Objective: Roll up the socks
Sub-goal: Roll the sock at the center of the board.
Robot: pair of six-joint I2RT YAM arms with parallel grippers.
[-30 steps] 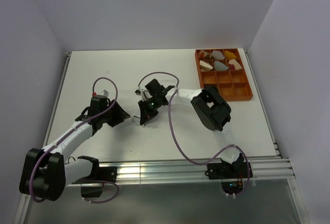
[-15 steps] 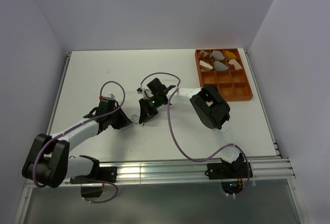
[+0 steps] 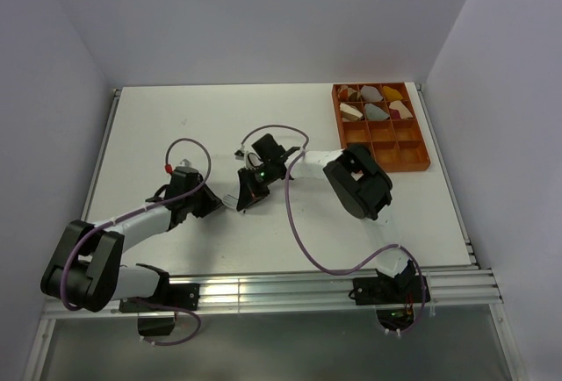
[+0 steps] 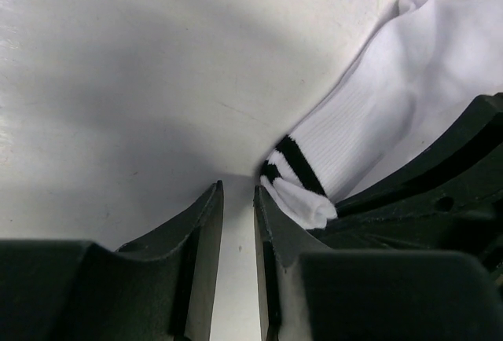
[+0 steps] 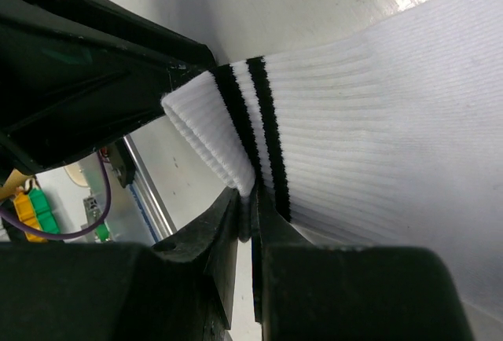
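Workpiece: one white sock [image 4: 369, 97], ribbed knit, with two black stripes across the cuff. It lies flat on the table, roughly at mid-width and nearer the front edge than the back, between the two arm ends. The cuff end points toward the left arm. The foot section runs away under the right arm. No second sock can be made out in any view.

Right gripper [image 5: 250, 199]: jaws drawn together on the folded edge of the cuff, just beside the black stripes. The fabric is pinched between them.

Left gripper [image 4: 236, 199]: jaws nearly together, a narrow slit remaining, nothing between them. The fingertips sit low at the table surface, with the cuff just beside one finger.

Surface: a white table [image 3: 263, 118], slightly glossy, with faint scuffs. Pale, plain walls [image 3: 263, 21] enclose it on three sides.

Count: two arms, one sock in view, and one orange compartment tray [image 3: 409, 154] at the far right corner. Six rolled bundles [image 3: 376, 111] occupy its two farthest rows, one per compartment.
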